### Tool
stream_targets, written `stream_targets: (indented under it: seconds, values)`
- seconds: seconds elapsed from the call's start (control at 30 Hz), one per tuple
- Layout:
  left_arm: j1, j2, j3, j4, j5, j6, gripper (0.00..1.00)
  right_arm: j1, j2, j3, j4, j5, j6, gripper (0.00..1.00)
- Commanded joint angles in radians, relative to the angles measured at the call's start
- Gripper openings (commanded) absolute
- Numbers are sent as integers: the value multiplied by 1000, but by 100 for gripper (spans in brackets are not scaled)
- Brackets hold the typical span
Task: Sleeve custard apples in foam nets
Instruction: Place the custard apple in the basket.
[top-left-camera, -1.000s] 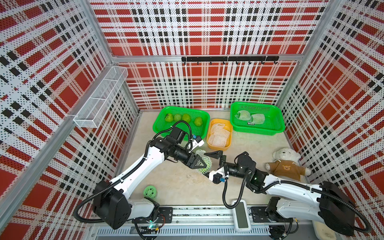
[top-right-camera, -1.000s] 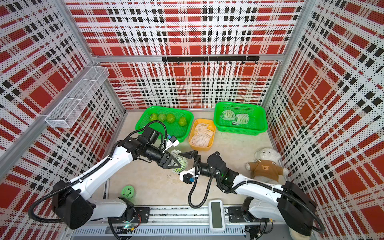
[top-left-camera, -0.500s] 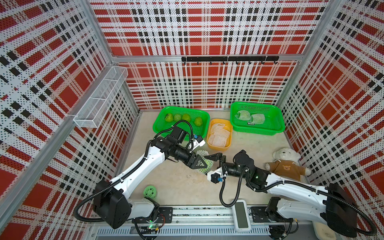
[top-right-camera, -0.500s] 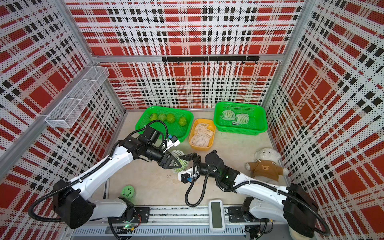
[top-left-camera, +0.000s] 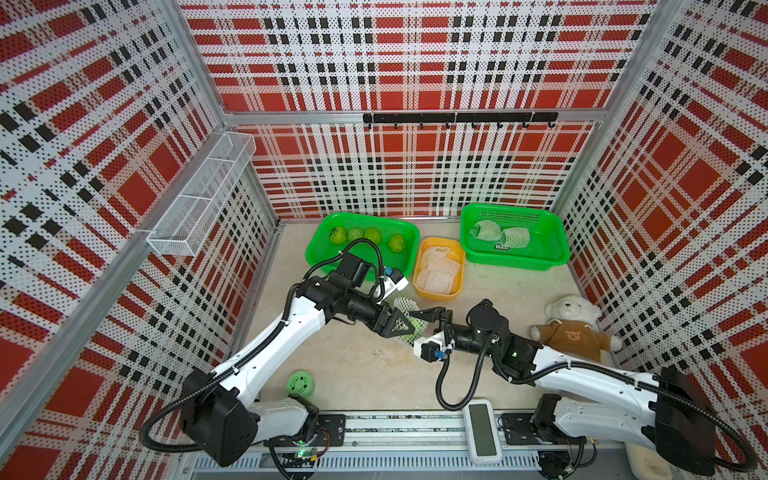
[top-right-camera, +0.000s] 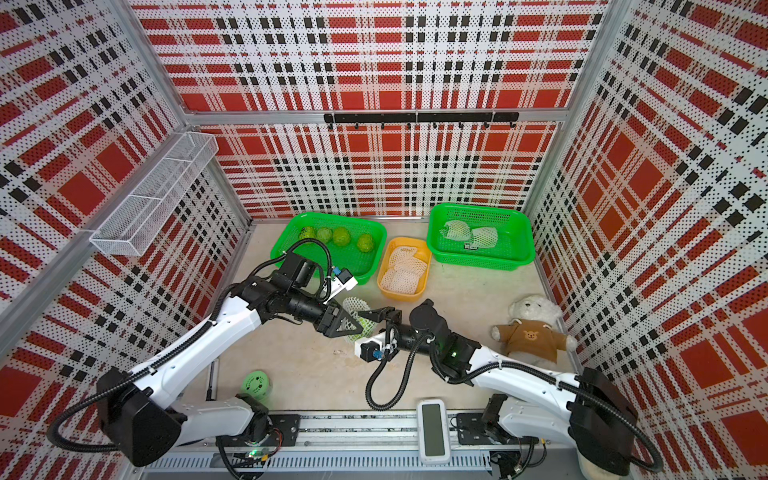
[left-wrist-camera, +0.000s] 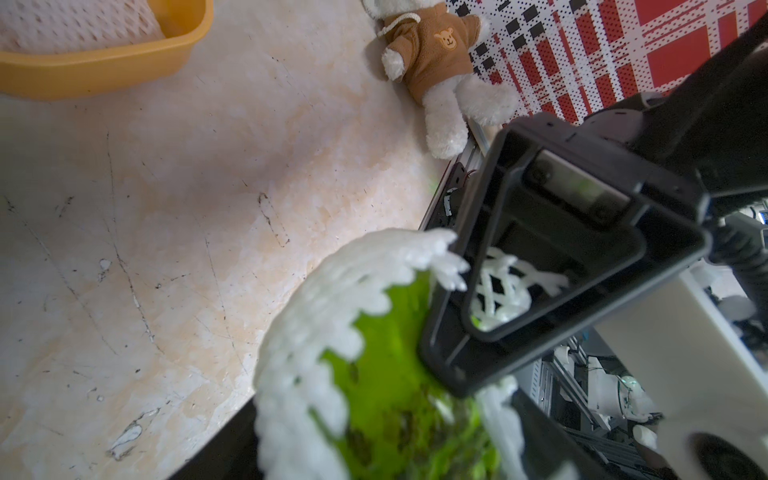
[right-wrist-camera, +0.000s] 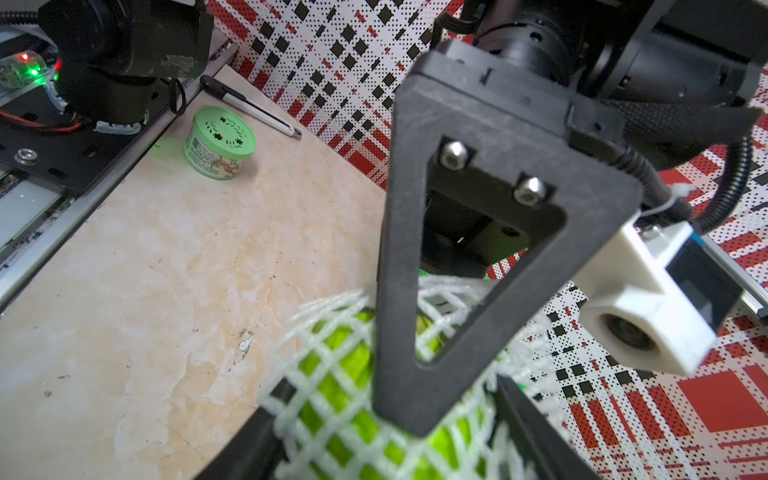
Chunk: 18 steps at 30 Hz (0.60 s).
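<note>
between baskets (top-left-camera: 365, 217), tub (top-left-camera: 436, 296) of foam nets (top-left-camera: 438, 270)

Four bare, bumpy green custard apples (top-left-camera: 372, 235) sit in a row in the left green basket (top-left-camera: 320, 249). Two more (top-left-camera: 484, 230) lie wrapped in white mesh in the right green basket (top-left-camera: 540, 249). A seventh custard apple (top-left-camera: 417, 324), bright green, is out in front of the yellow tray (top-left-camera: 436, 296), partly inside a stretched net (top-left-camera: 404, 304), and spare foam nets (top-left-camera: 438, 270) lie crumpled in that tray.
</note>
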Motion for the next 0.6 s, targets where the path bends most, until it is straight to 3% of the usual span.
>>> stream_targets:
  seconds: [0.0, 0.13, 0.17, 0.4, 0.57]
  values:
    - [-30, -48, -31, -10, 72, -29, 85, -18, -15, 45, 140, 91, 56, 62]
    - [-1, -72, -32, 22, 87, -53, 91, -19, -20, 44, 139, 94, 77, 62]
    - [11, -78, -30, 28, 89, -60, 100, -19, -26, 47, 127, 89, 77, 62]
    - [118, -128, -48, 123, 132, -136, 99, -25, -43, 53, 86, 128, 124, 64]
    - [252, -200, -95, 291, 182, -255, 99, -103, -21, 164, -77, 233, 301, 64]
